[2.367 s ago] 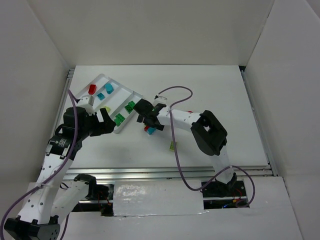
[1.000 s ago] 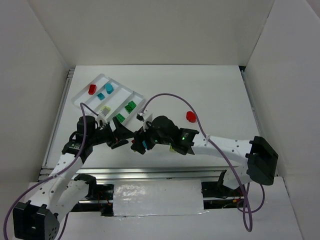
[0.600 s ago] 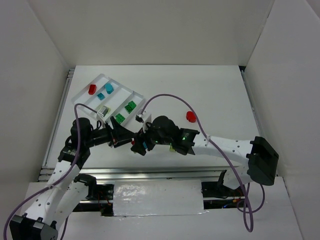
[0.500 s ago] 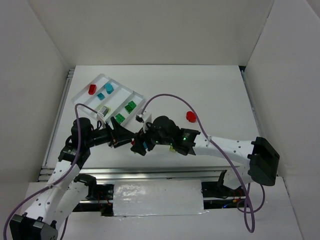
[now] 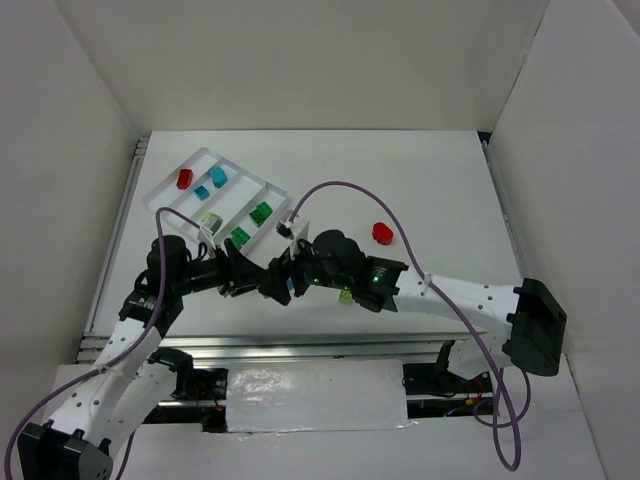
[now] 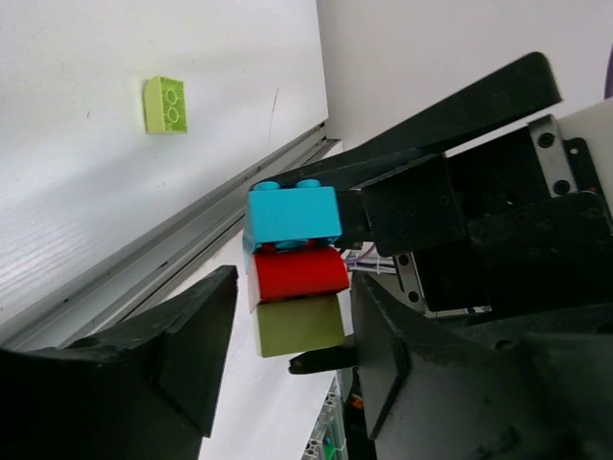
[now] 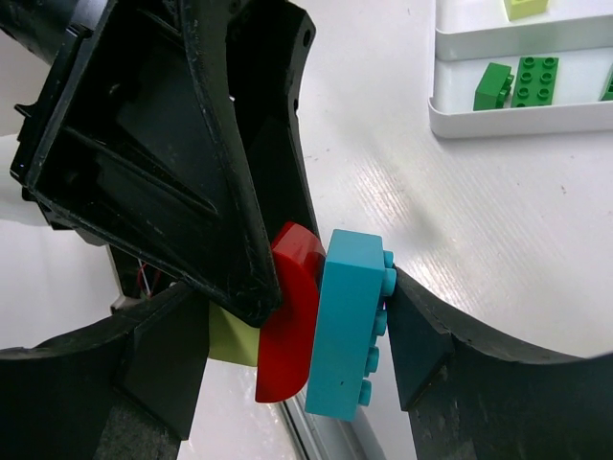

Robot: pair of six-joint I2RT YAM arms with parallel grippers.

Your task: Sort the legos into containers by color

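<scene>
Our right gripper (image 7: 302, 321) clamps the stack of three bricks (image 6: 295, 273) end to end, held in the air just this side of the tray (image 5: 247, 170). Our left gripper (image 6: 292, 311) straddles the stack's red and yellow-green end crosswise, jaws a little over half open. We cannot tell whether they pinch it.

walls (image 5: 300, 60): plain white panels on three sides | table (image 5: 430, 180): white | near edge: aluminium rail (image 5: 330, 345) | light: even
</scene>
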